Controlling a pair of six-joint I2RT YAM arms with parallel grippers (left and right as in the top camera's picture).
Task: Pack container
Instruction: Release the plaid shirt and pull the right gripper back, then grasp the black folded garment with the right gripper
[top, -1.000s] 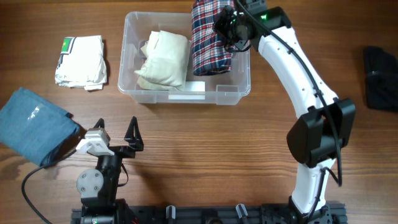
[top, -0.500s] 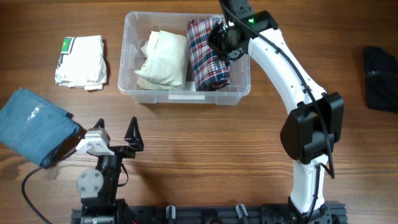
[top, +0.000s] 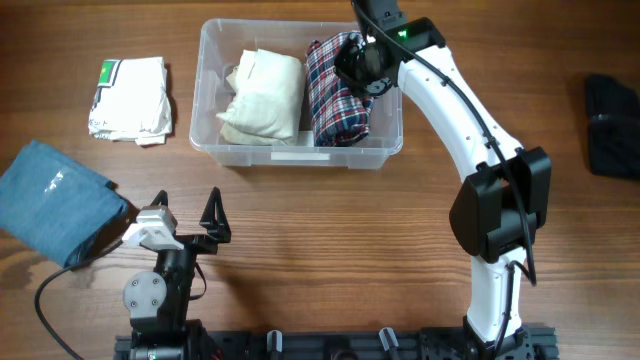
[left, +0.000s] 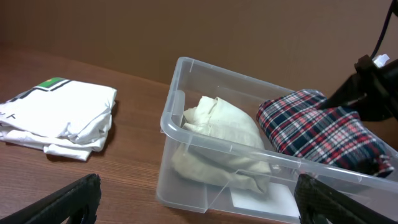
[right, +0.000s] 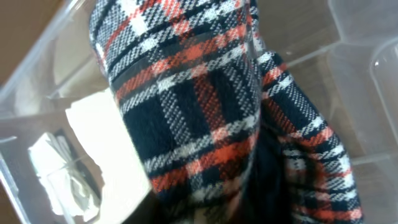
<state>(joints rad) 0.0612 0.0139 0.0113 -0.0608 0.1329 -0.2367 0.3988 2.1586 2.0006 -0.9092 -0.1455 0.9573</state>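
Observation:
The clear plastic container (top: 300, 158) stands at the back middle of the table. It holds a cream folded garment (top: 262, 95) on its left and a red, white and navy plaid garment (top: 338, 98) on its right. My right gripper (top: 358, 62) reaches into the container's back right and is opening on the plaid garment, which rests in the tub. In the right wrist view the plaid cloth (right: 205, 106) fills the middle of the frame and hides the fingers. My left gripper (top: 187, 212) is open and empty near the front left, facing the container (left: 205, 146).
A white folded garment with green print (top: 130, 97) lies left of the container and also shows in the left wrist view (left: 59, 115). A blue folded garment (top: 55, 200) lies at the front left. A black garment (top: 612, 112) lies at the far right edge.
My right gripper has come down and forward with the plaid garment, from over the container's back rim to inside the tub. The left arm has not moved.

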